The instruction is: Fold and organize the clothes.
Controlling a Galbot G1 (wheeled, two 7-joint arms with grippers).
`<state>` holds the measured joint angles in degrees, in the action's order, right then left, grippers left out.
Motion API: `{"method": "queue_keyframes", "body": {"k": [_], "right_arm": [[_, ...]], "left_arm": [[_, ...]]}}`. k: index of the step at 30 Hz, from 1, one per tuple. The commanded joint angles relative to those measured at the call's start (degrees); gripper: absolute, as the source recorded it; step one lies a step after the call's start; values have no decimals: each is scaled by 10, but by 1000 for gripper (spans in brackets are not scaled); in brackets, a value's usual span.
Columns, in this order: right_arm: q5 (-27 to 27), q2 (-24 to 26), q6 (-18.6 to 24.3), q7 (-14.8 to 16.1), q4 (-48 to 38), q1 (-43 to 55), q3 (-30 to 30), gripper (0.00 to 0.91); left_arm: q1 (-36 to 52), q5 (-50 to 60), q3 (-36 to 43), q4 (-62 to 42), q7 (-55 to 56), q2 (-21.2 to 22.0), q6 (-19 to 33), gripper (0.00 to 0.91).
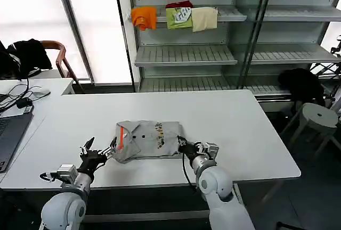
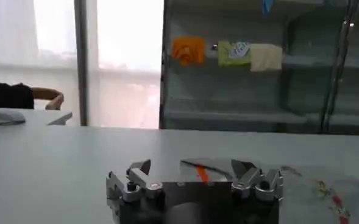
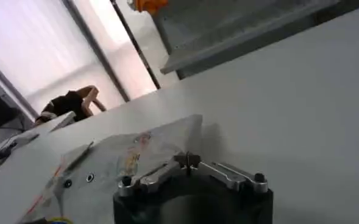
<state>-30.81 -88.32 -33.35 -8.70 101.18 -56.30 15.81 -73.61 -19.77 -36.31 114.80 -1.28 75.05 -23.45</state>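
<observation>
A big white table (image 1: 256, 129) with a smooth, flat top sits in front of the robot. Behind it stands a tall metal shelf rack (image 1: 184, 54) with slatted shelves. On one high shelf lie three soft folded garments: an orange one (image 1: 144, 17), a green one (image 1: 179, 18) and a cream one (image 1: 204, 19).

Near the middle of the table lies the grey shirt (image 1: 146, 140). It is soft cloth, folded into a neat, oblong bundle with a few wrinkles. It has a red-trimmed collar (image 1: 122, 137), small dark buttons and a little colourful print (image 1: 159, 134).

The left gripper (image 1: 98, 152) is raised above the table by the left edge of the shirt. Its two shiny metal fingers (image 2: 136, 176) are spread wide apart and hold nothing.

The right gripper (image 1: 181, 145) sits at the right edge of the shirt. Its thin metal fingers (image 3: 225, 175) are pressed together at the tips. I cannot tell if any cloth is caught between them.
</observation>
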Motion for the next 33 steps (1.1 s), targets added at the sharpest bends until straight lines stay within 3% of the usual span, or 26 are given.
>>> {"method": "queue_keyframes", "body": {"k": [1,4,5,6,11,13,15,21,25,33], "right_arm": [[-23,66,0,-10,30,-11,34,0],[-22,74,0,-9,33,-20,46,0],[-16,74,0,-2,34,-23,50,191],[12,73,1,19,38,-29,55,907],[215,52,7,103,70,-61,70,907],[234,72,40,98,86,-72,63,907],[301,87,58,110,108,-84,76,907],[293,159,103,107,110,-98,141,907],[236,196,106,99,71,-100,185,907],[254,229,126,93,42,-105,213,907]], "left_arm": [[-6,-1,3,7,-1,0,0,907],[-10,-1,4,11,-1,-1,0,907],[-10,0,4,11,-1,-1,0,907],[-11,-1,4,12,-1,-1,1,907],[-7,-1,1,11,-1,-2,10,907],[-2,0,-3,9,-2,-3,14,907],[6,0,-10,1,-1,-6,20,907],[20,0,-20,-32,0,-15,50,907],[24,-1,-21,-52,1,-19,77,907],[25,-14,-29,-86,1,-30,110,907]]}}
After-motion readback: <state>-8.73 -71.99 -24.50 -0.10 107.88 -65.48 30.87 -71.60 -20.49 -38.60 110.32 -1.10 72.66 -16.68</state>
